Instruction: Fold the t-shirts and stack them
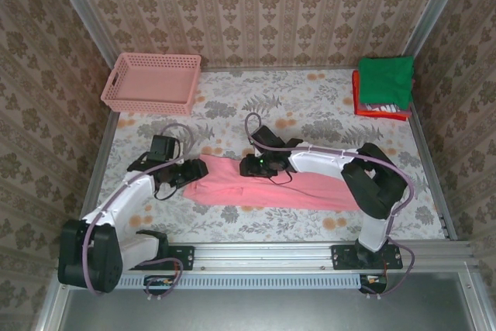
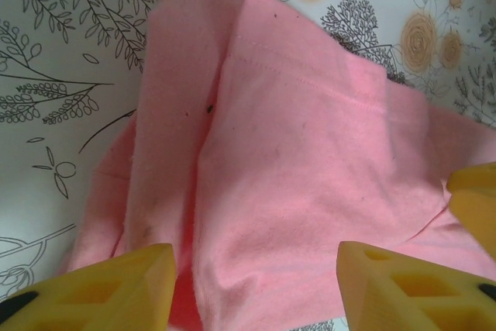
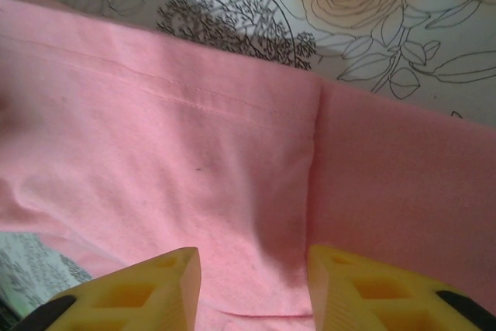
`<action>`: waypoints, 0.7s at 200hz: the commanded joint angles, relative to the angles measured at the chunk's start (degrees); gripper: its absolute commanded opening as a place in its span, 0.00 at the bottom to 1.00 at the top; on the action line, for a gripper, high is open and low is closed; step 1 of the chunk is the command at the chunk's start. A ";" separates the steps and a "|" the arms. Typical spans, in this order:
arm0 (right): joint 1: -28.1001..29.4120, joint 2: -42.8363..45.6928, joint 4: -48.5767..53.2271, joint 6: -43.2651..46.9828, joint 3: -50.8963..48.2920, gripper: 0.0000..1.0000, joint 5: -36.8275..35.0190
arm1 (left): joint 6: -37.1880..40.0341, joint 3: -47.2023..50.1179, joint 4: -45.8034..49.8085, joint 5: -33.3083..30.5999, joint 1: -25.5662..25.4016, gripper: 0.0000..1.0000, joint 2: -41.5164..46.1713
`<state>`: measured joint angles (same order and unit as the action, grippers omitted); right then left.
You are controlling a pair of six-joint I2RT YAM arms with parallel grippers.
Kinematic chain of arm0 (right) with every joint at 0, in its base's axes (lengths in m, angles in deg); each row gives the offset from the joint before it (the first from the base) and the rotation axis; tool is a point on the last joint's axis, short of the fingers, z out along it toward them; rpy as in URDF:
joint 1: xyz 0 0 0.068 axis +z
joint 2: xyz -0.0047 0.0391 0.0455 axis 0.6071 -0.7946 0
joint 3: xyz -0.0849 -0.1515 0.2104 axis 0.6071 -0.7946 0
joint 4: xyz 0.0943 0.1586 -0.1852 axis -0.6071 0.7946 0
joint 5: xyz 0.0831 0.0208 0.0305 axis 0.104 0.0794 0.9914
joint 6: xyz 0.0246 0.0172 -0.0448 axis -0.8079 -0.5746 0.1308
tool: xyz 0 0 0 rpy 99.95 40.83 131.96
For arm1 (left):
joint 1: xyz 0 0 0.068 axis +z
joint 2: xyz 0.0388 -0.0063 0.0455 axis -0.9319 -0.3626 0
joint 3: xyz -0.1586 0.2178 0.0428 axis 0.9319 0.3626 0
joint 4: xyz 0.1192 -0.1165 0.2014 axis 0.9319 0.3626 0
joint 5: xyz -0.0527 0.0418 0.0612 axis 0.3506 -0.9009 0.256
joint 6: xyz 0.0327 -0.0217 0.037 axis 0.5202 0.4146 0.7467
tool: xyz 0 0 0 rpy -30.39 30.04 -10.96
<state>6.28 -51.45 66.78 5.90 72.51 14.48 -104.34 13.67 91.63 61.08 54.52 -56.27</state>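
Observation:
The salmon-pink t-shirt lies folded into a long strip across the middle of the table. My left gripper is at its left end. In the left wrist view the gripper is open, its yellow fingers wide apart just over the layered pink cloth. My right gripper sits over the strip's far edge, left of centre. It is open, with the hemmed sleeve flat under the gap. A folded stack with green on top, then white and red, rests at the back right.
A pink lattice basket stands at the back left corner. The flowered tablecloth shows bare between the shirt and the back wall. A yellow piece shows at the right edge of the left wrist view. Patterned walls close in three sides.

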 commanded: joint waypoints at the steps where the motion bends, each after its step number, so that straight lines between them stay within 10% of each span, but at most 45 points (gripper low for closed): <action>1: 0.19 -0.95 -0.11 -1.32 1.59 0.37 1.32 | -0.88 0.45 -0.77 -0.07 -0.44 0.54 -1.25; 77: 0.17 -3.03 0.50 -1.56 2.08 0.35 1.69 | -1.18 1.31 -2.31 0.85 -1.07 0.37 -3.02; 140: 0.22 0.36 0.21 -1.75 0.63 0.00 1.74 | 0.04 1.52 -0.99 0.46 -1.16 0.00 -2.70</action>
<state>6.28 -53.94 66.89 4.59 73.36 15.50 -105.17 14.21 89.57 61.30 53.71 -59.31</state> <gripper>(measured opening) 0.048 0.040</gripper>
